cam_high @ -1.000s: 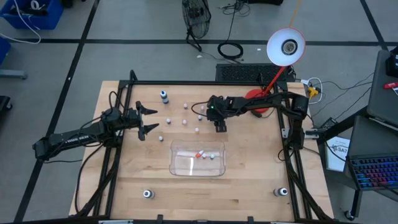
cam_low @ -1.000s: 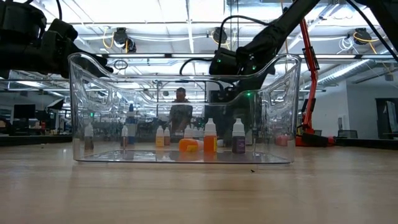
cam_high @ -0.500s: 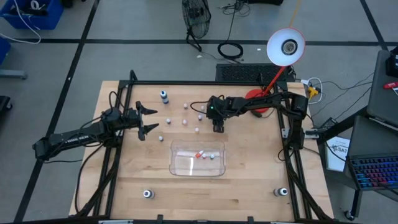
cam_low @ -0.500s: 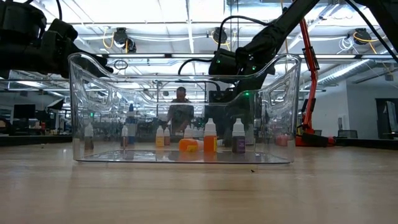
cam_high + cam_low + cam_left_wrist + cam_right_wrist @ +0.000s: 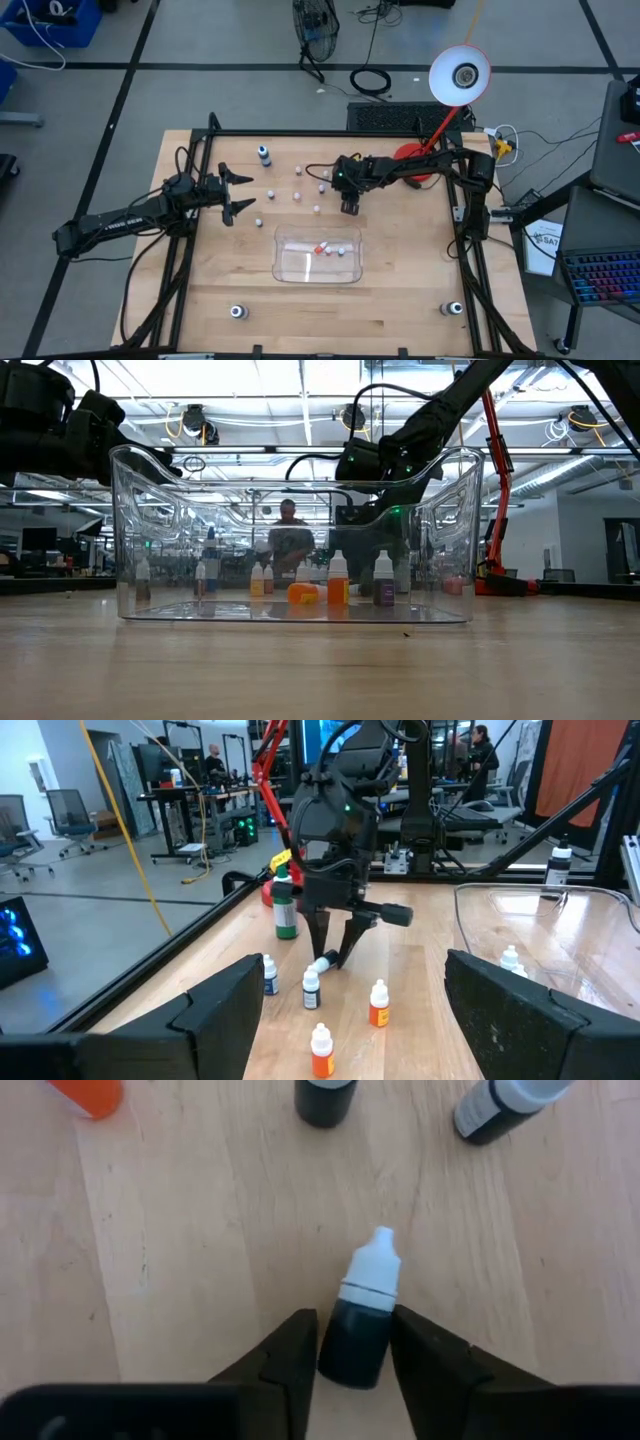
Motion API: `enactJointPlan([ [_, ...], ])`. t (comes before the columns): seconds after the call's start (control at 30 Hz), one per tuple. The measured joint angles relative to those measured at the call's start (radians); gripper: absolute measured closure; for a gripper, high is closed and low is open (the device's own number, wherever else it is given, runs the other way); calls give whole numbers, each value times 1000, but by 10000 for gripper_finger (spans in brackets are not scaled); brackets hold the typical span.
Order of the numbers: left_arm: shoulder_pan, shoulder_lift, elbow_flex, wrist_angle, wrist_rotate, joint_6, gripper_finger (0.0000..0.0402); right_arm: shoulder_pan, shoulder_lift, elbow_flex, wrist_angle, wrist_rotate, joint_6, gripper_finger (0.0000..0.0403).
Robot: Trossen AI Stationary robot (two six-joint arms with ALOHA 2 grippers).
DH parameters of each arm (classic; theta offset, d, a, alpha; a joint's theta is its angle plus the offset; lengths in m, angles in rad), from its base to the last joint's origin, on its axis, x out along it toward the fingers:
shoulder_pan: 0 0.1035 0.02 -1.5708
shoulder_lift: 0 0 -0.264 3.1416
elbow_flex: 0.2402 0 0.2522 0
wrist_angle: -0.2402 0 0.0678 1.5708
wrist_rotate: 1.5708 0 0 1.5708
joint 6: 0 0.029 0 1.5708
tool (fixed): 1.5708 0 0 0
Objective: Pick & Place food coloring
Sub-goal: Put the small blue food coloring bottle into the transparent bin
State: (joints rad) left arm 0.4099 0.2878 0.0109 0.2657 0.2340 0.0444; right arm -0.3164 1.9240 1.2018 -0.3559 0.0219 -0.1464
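Observation:
My right gripper point(image 5: 348, 206) hangs over the table's far middle and points down, shut on a small dark food coloring bottle point(image 5: 358, 1335) with a white cap. The left wrist view shows that bottle point(image 5: 322, 963) tilted at the fingertips. Several more tiny bottles stand loose on the wood nearby point(image 5: 296, 196). A larger blue-topped one point(image 5: 264, 154) stands toward the far left. The clear tray point(image 5: 290, 265) holds a few bottles point(image 5: 337, 585). My left gripper point(image 5: 236, 194) waits open over the table's left side, touching nothing. My right gripper pinches the bottle's dark body point(image 5: 352, 1362) between its two fingers point(image 5: 296, 1355), coming from above. The bottle lies along the fingers, and its white cap point(image 5: 374, 1265) points out past the tips. It sits tilted close to the wood; whether it is clear of the table I cannot tell.
Two dark bottles point(image 5: 325, 1100) point(image 5: 505, 1105) and an orange one point(image 5: 88, 1095) stand just beyond the held bottle. A red lamp base point(image 5: 412, 160) sits at the far right. Larger bottles point(image 5: 237, 311) point(image 5: 453, 308) sit near the front corners. Bare wood lies right of the tray.
My right gripper has drifted a little toward the table's left while staying low over the loose bottles. My left arm has kept still.

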Motion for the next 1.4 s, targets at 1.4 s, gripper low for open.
enactJointPlan([
  [1.4,0,0,0,88,0,-51,96,439,-357,-217,732,212,-56,357],
])
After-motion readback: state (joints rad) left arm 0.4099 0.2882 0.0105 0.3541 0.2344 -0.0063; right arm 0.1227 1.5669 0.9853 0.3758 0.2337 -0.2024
